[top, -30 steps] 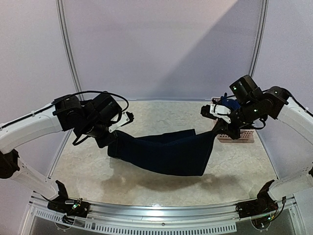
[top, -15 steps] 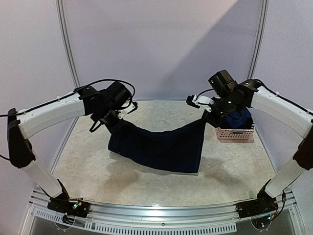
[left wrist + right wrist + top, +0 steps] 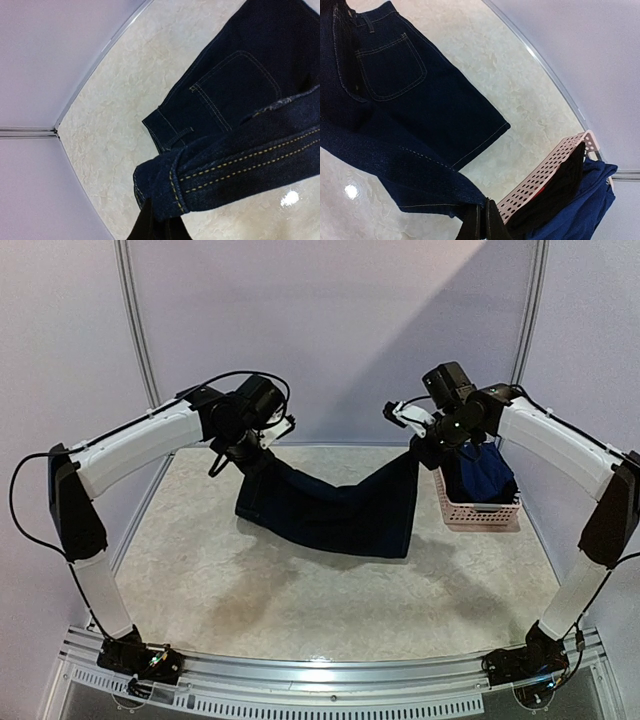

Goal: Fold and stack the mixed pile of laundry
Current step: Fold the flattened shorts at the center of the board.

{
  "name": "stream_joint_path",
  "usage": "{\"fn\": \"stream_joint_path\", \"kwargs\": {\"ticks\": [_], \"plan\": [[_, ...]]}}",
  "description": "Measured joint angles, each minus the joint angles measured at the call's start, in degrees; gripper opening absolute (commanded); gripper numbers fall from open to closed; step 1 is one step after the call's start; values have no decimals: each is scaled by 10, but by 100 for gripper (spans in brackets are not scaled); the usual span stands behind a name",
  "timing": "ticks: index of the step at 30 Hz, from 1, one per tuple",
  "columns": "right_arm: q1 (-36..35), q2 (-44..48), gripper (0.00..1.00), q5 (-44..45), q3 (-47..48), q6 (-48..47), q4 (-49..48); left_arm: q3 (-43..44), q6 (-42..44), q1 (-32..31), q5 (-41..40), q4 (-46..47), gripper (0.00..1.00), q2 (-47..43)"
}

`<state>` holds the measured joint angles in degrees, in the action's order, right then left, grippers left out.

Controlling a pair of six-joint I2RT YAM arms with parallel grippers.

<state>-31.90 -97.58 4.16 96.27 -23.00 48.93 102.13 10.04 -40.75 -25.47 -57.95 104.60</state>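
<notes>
both arms have carried the denim toward the back of the desk

since a second ago your two arms have reached farther back and drawn closer together, and the denim piece has gone with them, still slung at about the same height between them. your left gripper has its jaws almost fully closed on a stitched corner of the denim; in the left wrist view the dark fingertips pinch that bunched edge right at their tips. your right gripper has its jaws shut tight on the opposite corner, and the right wrist view shows the fabric running up and away from the closed tips. the cloth sags in a shallow curve between the two grips, with a back pocket showing. its lower edge hangs close above the desk; you cannot tell whether it touches. just right of the right jaws stands the pink basket, holding a blue garment and a black cloth.
</notes>
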Motion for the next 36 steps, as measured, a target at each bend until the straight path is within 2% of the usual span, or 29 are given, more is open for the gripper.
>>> {"fn": "stream_joint_path", "kwargs": {"ticks": [8,12,21,26,30,36], "plan": [[0,99,0,27,-6,-33,-19,5,1,-11,53,-19,0,-97],[0,157,0,21,-37,-55,-19,-26,-1,-40,85,-30,0,-155],[0,275,0,-83,-171,-89,54,-149,-51,-133,136,-76,0,-186],[-3,347,0,-149,-220,-105,104,-207,-97,-160,182,-71,0,-230],[-3,344,0,-163,-225,-103,102,-230,-118,-160,185,-65,0,-251],[-3,237,0,-141,-213,-87,57,-241,-138,-142,182,-63,0,-215]]}}
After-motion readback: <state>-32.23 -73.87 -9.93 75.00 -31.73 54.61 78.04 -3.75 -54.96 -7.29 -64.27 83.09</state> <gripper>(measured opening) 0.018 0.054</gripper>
